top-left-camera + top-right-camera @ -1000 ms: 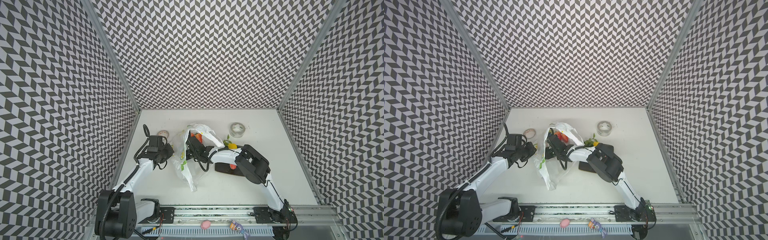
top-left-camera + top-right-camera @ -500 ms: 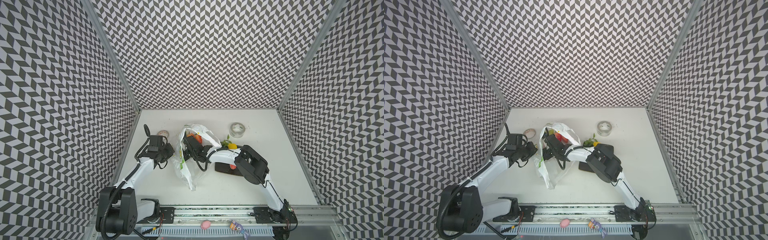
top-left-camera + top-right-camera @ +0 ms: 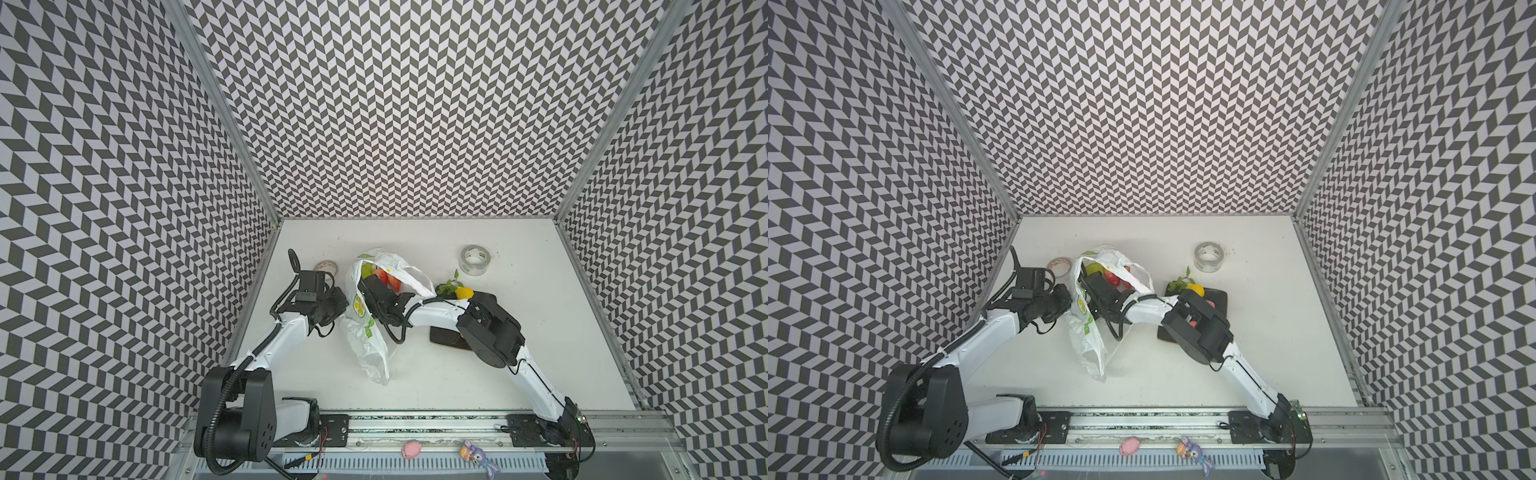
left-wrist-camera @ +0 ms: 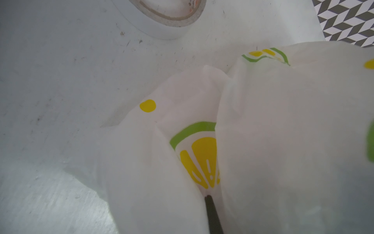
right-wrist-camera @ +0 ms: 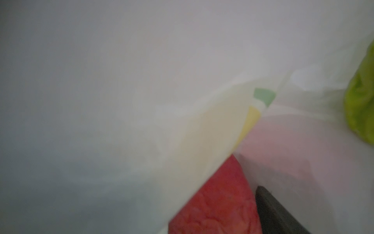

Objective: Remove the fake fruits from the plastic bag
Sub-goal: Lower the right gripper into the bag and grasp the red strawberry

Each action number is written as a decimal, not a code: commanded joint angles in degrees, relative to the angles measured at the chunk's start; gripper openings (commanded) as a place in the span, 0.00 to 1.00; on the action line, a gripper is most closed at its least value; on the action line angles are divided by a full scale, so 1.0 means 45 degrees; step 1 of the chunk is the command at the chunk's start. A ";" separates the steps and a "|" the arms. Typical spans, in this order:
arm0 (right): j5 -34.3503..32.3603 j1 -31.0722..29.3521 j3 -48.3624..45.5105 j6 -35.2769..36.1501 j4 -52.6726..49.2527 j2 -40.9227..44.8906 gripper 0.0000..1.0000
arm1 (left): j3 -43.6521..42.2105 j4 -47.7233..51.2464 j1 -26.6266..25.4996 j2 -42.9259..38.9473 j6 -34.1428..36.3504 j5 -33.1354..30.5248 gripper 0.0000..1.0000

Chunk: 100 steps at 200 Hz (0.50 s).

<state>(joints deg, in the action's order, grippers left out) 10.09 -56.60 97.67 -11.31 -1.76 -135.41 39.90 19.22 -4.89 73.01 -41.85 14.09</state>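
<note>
Three walls (image 3: 374, 104) with a black-and-white chevron pattern stand around a white table (image 3: 457, 382). Grey metal posts (image 3: 220, 108) mark the corners, and the light is even.

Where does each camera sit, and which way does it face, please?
Top views: high over the front rail, looking down at the table; left arm and right arm show.
Left wrist: on the left arm, looking along the fingers at the plastic bag.
Right wrist: against the bag, facing a red fruit; one finger shows.
Shared: the tape roll, in left wrist and top views.
</note>
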 commanded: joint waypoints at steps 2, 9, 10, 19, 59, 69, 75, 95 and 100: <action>-0.0520 -0.0291 0.0306 0.0249 0.0267 -0.0529 0.71 | 0.0352 -0.0464 -0.0066 -0.0004 0.0075 0.0260 0.00; -0.0623 -0.0274 0.0319 0.0199 0.0311 -0.0552 0.70 | 0.0359 -0.0449 -0.0058 0.0005 0.0080 0.0250 0.00; -0.0632 -0.0284 0.0323 0.0194 0.0312 -0.0562 0.70 | 0.0356 -0.0436 -0.0062 0.0005 0.0080 0.0249 0.00; -0.0782 -0.0310 0.0298 0.0094 0.0356 -0.0538 0.67 | 0.0352 -0.0414 -0.0054 -0.0019 0.0080 0.0220 0.00; -0.1411 -0.0311 0.0013 -0.0001 0.0391 0.0206 0.50 | 0.0333 -0.0253 -0.0042 -0.0143 -0.0031 -0.0003 0.00; -0.1558 -0.0297 -0.0145 -0.0004 0.0417 0.0486 0.46 | 0.0333 -0.0268 -0.0027 -0.0171 -0.0104 -0.0071 0.00; -0.1691 -0.0313 -0.0263 -0.0048 0.0432 0.0689 0.45 | 0.0333 -0.0268 0.0002 -0.0203 -0.0149 -0.0111 0.00; -0.1887 -0.0255 -0.0889 -0.0203 0.0692 0.1400 0.43 | 0.0401 -0.0254 0.0166 -0.0331 -0.0188 -0.0249 0.00; -0.1906 -0.0238 -0.1074 -0.0287 0.0783 0.1580 0.43 | 0.0425 -0.0216 0.0221 -0.0360 -0.0174 -0.0263 0.00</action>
<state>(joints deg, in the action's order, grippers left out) 3.84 -57.63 95.90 -11.62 -1.21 -134.45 40.10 19.09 -4.80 72.95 -42.11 14.15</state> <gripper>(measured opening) 0.479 0.047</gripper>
